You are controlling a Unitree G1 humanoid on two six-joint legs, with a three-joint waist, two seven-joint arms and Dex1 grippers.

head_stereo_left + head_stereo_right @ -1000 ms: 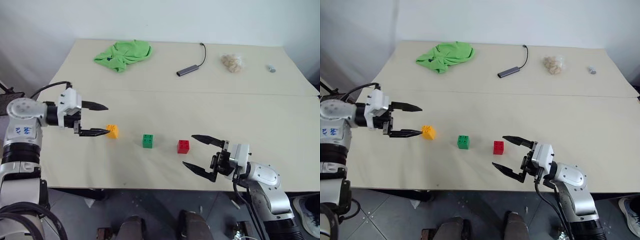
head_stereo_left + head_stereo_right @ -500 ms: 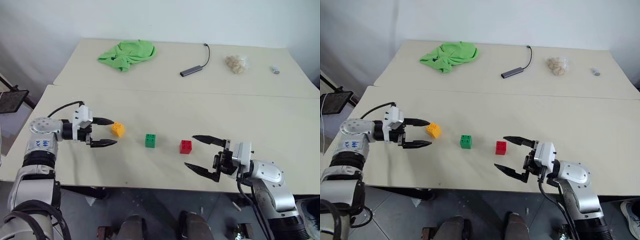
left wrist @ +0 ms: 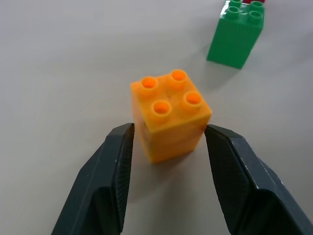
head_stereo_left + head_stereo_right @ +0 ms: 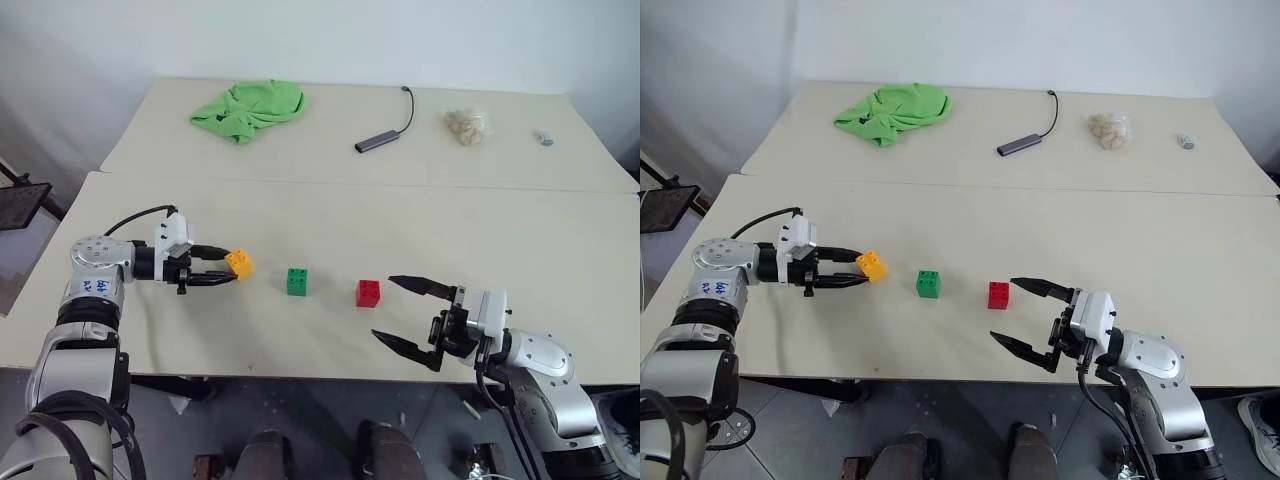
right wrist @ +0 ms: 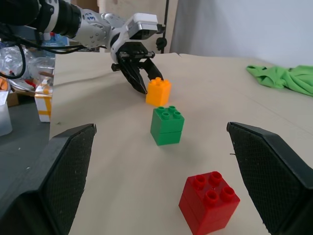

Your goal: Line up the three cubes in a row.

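Here, your left gripper (image 4: 228,273) sits low at the table (image 4: 560,230), its two black fingers (image 3: 110,181) flanking the orange-yellow cube (image 3: 170,113). In the left wrist view the pads stand at the cube's two lower sides, at or just off its faces; you cannot tell from the pictures whether they press it, so call the grip unsettled. The cube rests upright on the table, studs up.

Your three cubes lie spread across the near half of the table. The orange-yellow one is leftmost, the green cube (image 4: 297,281) in the middle, the red cube (image 4: 368,292) to the right. Each stands apart from its neighbour, none touching. The orange-yellow one sits slightly farther from you than the green, and the red slightly nearer.

Your right gripper (image 4: 408,315) hovers near the table's front edge, just right of and nearer than the red cube. Its jaws are spread wide with nothing between them.

On the far half of the table you have a crumpled green cloth (image 4: 247,107), a grey adapter with a cable (image 4: 381,139), a clear bag of beige pieces (image 4: 465,125) and a small grey object (image 4: 542,136).
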